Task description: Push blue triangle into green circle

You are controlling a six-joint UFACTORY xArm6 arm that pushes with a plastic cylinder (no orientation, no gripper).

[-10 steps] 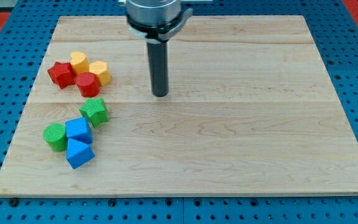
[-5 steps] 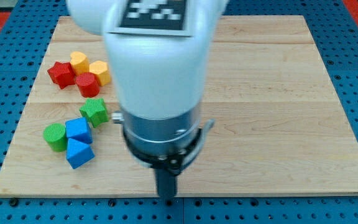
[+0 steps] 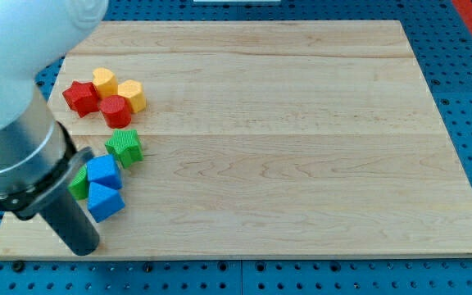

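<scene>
- the arm comes in from the view's left, and its white and grey body covers the left edge of the wooden surface point(image 3: 301, 164).
- there is no gripper on this arm, so nothing opens or closes; it ends only in a dark rod.
- my tip point(image 3: 87, 248) stands near the bottom left corner of the surface, just below and a little to the left of the blue triangle point(image 3: 105, 201).
- i cannot tell if my tip touches the blue triangle; they look very close, with perhaps a thin gap.
- the blue triangle lies in the lower left part of the surface, touching the blue cube point(image 3: 103, 171) which is just above it.
- the green circle point(image 3: 79, 183) is to the left of both blue blocks, and the arm hides most of it; only a small green part shows.
- the green circle seems to touch the blue cube, and it is just beside the blue triangle.
- a green star point(image 3: 124, 147) stands above and to the right of the blue cube, very near to it.
- further to the view's top there is a tight group: a red star point(image 3: 80, 97), a red cylinder point(image 3: 115, 111), a yellow block point(image 3: 103, 82) and a yellow hexagon point(image 3: 132, 96).
- this group is apart from the green and blue blocks.
</scene>
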